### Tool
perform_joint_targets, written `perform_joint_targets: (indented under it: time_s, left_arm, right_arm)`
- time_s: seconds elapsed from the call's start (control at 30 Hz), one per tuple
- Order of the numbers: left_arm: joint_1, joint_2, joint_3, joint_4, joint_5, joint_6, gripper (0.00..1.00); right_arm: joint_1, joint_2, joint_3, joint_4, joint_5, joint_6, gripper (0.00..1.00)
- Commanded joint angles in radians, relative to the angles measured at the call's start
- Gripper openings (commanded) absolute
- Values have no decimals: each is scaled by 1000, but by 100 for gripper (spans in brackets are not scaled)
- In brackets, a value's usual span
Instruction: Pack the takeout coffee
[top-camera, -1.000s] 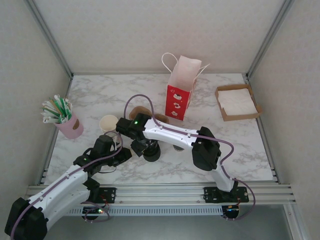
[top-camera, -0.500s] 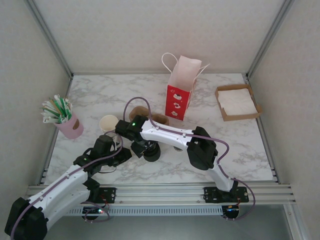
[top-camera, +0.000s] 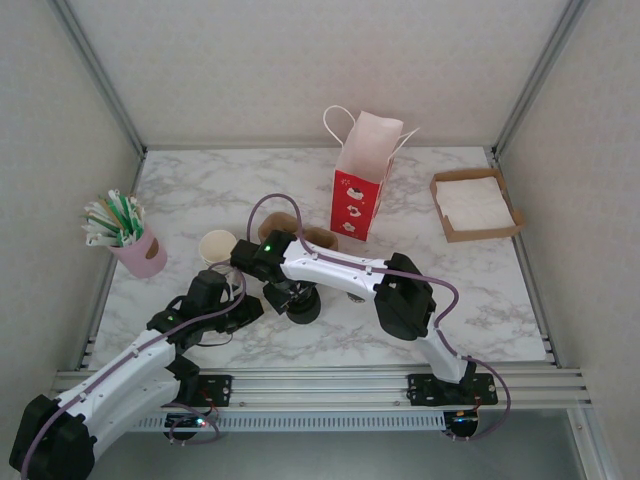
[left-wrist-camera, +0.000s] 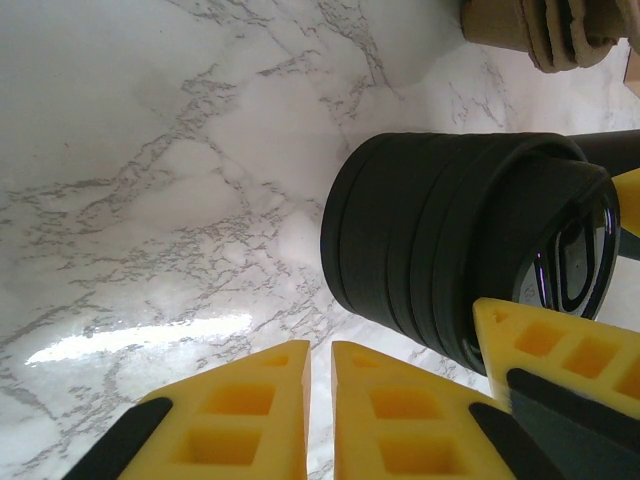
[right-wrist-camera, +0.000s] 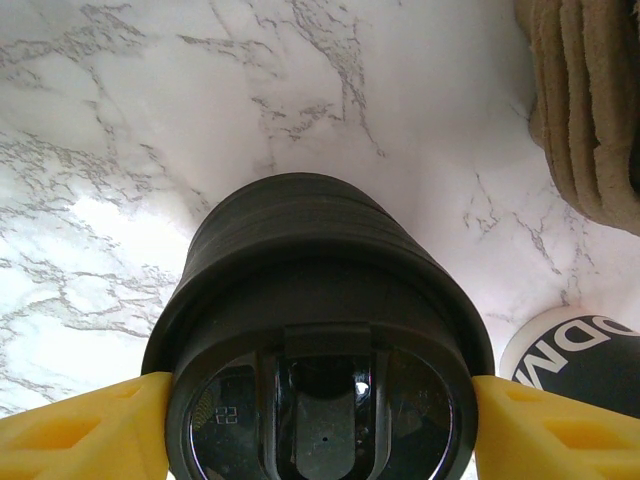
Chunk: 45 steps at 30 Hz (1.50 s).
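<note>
I'm holding the right claw (right-wrist-camera: 322, 392) down over the stack of black lids (right-wrist-camera: 300, 260), and it's pinching the top lid, one yellow finger touching each side. The left claw (left-wrist-camera: 320, 365) is hovering low just beside the same stack, fingers pressed almost together and gripping nothing. The takeout coffee (right-wrist-camera: 575, 350) is standing on the marble worktop (top-camera: 200, 190) right next to the lids, whitish with a dark lettered band; I can't tell from here whether it's wearing a lid. So I'm reading this as the lidding step, with bagging to come. Next I'm needing a clean, straight lift that peels off one lid and leaves the others on the stack, maybe with the left claw steadying it. The red paper bag (top-camera: 357, 200) is waiting open, well apart at the far side
</note>
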<state>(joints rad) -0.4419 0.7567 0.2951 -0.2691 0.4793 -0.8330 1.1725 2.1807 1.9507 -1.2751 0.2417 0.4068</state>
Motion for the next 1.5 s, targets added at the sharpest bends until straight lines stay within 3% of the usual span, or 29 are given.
perform_joint_targets:
  time_s: [0.0, 0.43, 0.77, 1.1, 1.47]
  left_arm:
    - [11, 6, -1, 6, 13, 24, 13]
    - [10, 2, 1, 20, 27, 20, 16]
    - [10, 4, -73, 266, 170, -94, 25]
    - [11, 81, -163, 505, 250, -180, 23]
    - [12, 125, -188, 595, 286, -205, 18]
  right_arm:
    - [9, -45, 11, -6, -8, 16, 72]
    - [8, -77, 5, 0, -32, 30, 72]
    - [3, -84, -12, 11, -50, 42, 72]
    - [-14, -109, -55, 48, -97, 54, 72]
    - [-33, -136, -95, 93, -161, 62, 71]
